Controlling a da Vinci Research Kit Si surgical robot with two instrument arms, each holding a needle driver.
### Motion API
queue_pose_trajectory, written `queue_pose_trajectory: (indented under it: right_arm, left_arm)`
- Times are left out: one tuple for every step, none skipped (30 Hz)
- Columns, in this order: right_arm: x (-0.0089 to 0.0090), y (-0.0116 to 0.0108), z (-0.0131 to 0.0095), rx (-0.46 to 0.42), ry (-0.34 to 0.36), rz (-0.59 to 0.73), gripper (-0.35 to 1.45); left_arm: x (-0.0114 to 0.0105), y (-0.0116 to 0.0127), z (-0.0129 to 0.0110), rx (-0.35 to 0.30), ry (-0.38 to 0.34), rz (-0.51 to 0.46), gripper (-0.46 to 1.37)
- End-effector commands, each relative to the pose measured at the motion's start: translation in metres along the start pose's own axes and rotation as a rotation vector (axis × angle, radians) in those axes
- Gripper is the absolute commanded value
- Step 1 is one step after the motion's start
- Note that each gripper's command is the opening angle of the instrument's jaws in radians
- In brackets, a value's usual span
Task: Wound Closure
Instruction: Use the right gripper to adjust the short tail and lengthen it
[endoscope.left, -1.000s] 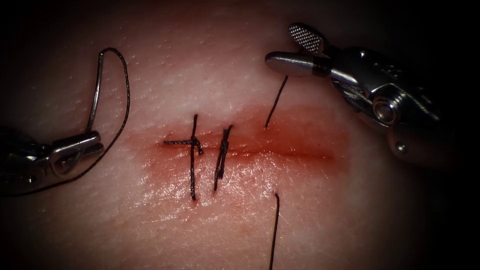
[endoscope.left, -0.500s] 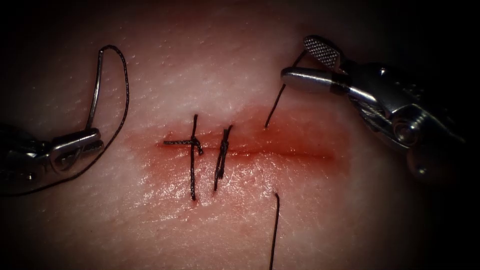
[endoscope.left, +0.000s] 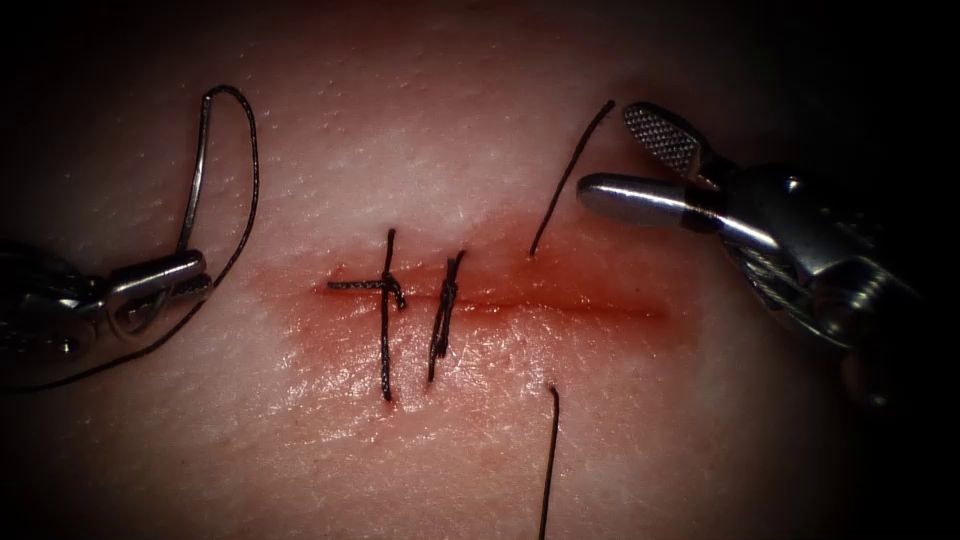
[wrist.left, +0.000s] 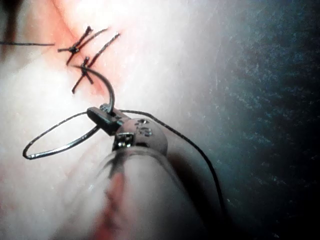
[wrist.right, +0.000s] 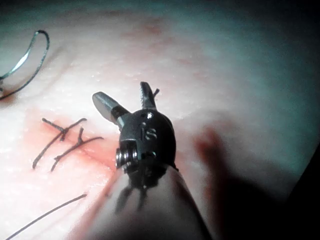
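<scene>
My left end effector (endoscope.left: 185, 275) is gripping the needle (endoscope.left: 193, 175) mid-curve, clear of the tissue (endoscope.left: 420, 160); my right end effector (endoscope.left: 625, 155) is gaping, empty, beside the thread (endoscope.left: 570, 175).

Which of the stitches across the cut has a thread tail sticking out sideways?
The left dark knotted stitch: a short tail juts left along the red cut. Its neighbouring dark stitch to the right has none.

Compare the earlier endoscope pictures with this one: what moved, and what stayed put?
The right tool, jaws open and holding nothing, drew back to the right and a little lower, uncovering the free thread end above the cut. The left tool kept its grip on the needle, around the middle of its curve, clear of the tissue. Both tied stitches are unchanged.
</scene>
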Motion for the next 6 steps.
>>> queue_pose_trajectory:
  right_arm:
    - [0.0000, 0.0000, 0.0000, 0.001, 0.000, 0.000, 0.84]
    - [0.0000, 0.0000, 0.0000, 0.001, 0.000, 0.000, 0.84]
    - [0.0000, -0.0001, 0.0000, 0.001, 0.000, 0.000, 0.84]
    - [0.0000, -0.0002, -0.0001, 0.001, 0.000, 0.000, 0.84]
    - [0.0000, -0.0003, -0.0002, 0.001, 0.000, 0.000, 0.84]
    - [0.0001, -0.0004, -0.0002, 0.001, 0.000, 0.000, 0.84]
  left_arm:
    - [0.0000, 0.0000, 0.0000, -0.008, 0.000, 0.000, -0.35]
    - [0.0000, 0.0000, 0.0000, -0.008, 0.000, 0.000, -0.35]
    - [0.0000, 0.0000, 0.0000, -0.008, 0.000, 0.001, -0.35]
    - [0.0000, 0.0000, 0.0000, -0.008, 0.000, 0.000, -0.35]
    - [0.0000, 0.0000, 0.0000, -0.008, 0.000, 0.000, -0.35]
    - [0.0000, 0.0000, 0.0000, -0.008, 0.000, 0.000, -0.35]
